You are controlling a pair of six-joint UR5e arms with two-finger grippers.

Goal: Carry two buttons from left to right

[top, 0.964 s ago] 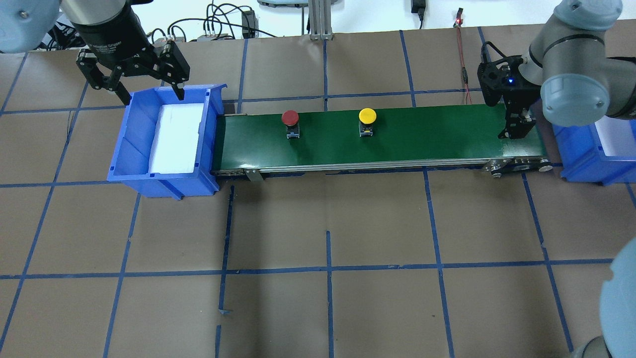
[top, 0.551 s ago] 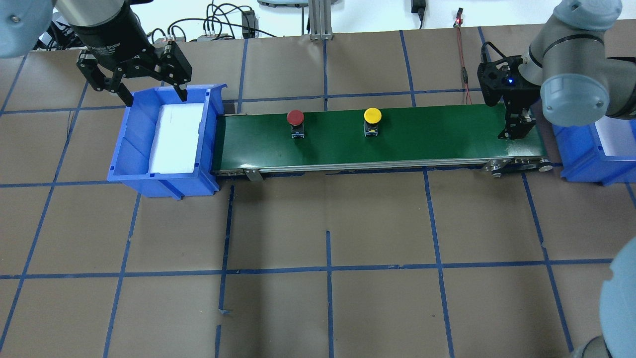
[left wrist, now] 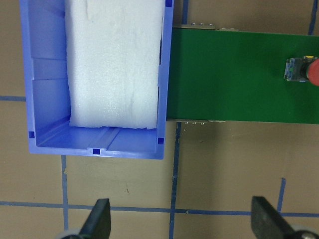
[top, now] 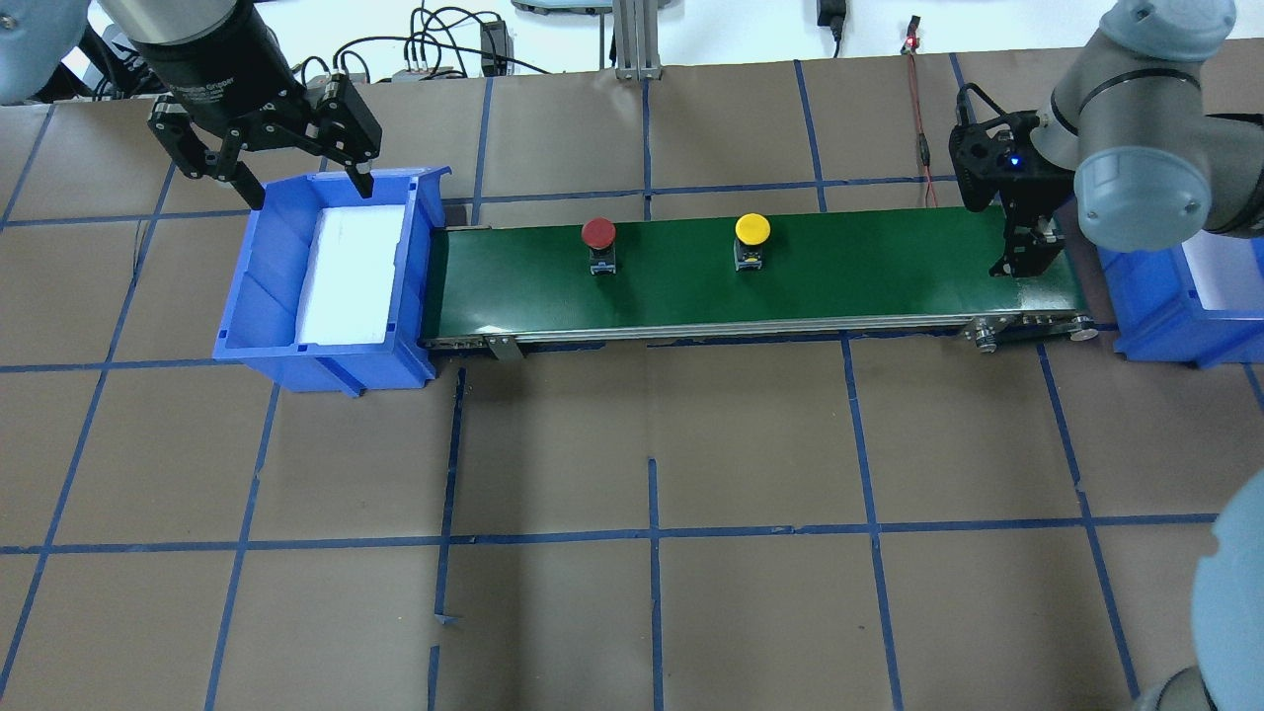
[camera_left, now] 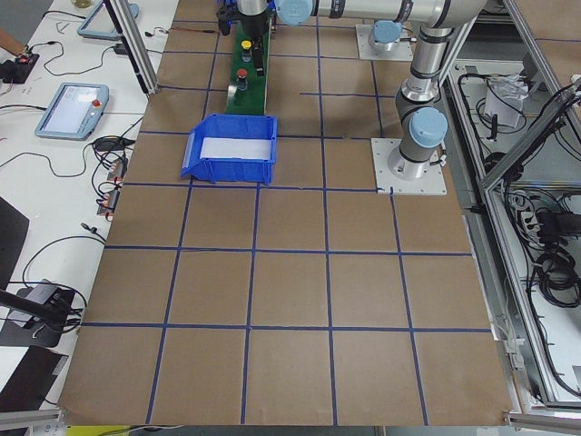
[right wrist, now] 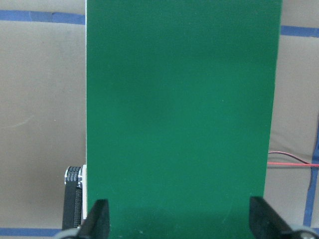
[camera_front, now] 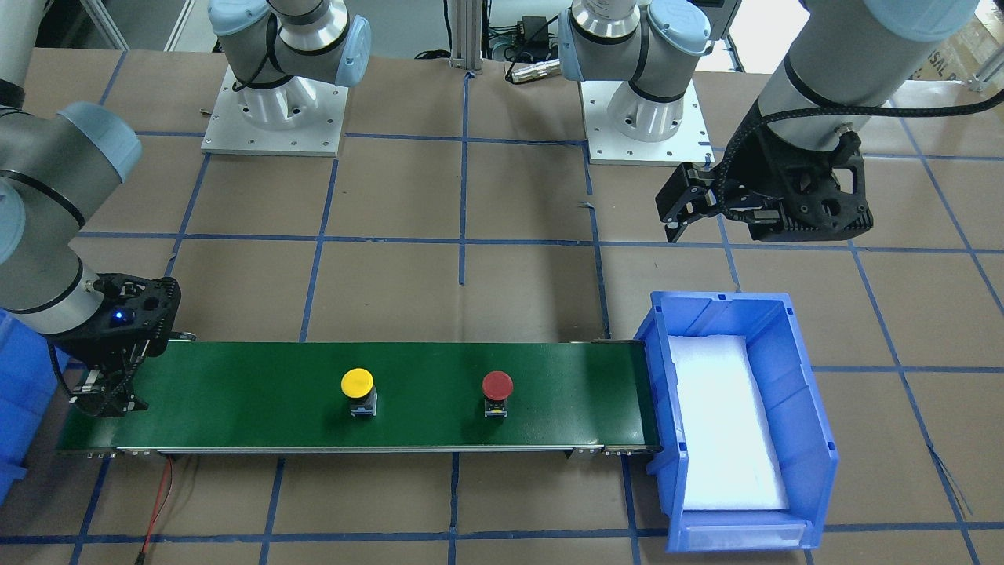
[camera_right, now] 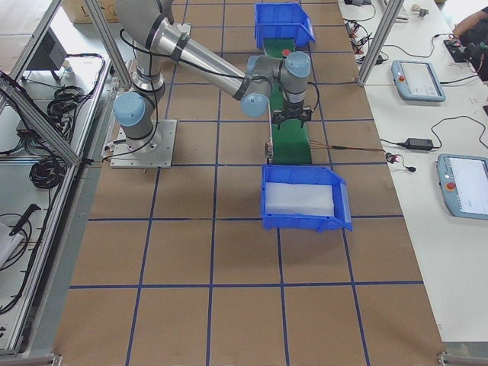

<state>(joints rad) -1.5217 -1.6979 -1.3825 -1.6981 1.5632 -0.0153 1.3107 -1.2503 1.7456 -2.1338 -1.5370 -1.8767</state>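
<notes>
The red button (top: pixel 598 234) and the yellow button (top: pixel 751 230) stand upright on the green conveyor belt (top: pixel 869 272), red on the left part and yellow near the middle. They also show in the front view, red (camera_front: pixel 497 386) and yellow (camera_front: pixel 357 383). The red button is at the right edge of the left wrist view (left wrist: pixel 303 70). My left gripper (top: pixel 308 188) is open and empty above the near rim of the left blue bin (top: pixel 259 296). My right gripper (top: pixel 1027 265) is open and empty, low over the belt's right end, with both fingers showing in its wrist view (right wrist: pixel 182 224).
The left bin holds a white foam pad (top: pixel 351 272). A second blue bin (top: pixel 1155 321) stands past the belt's right end. Cables and a red wire (top: pixel 920 109) lie along the far table edge. The brown table has blue tape lines.
Both buttons have moved to the right along the belt. My left gripper has barely moved. The right gripper has not moved.
</notes>
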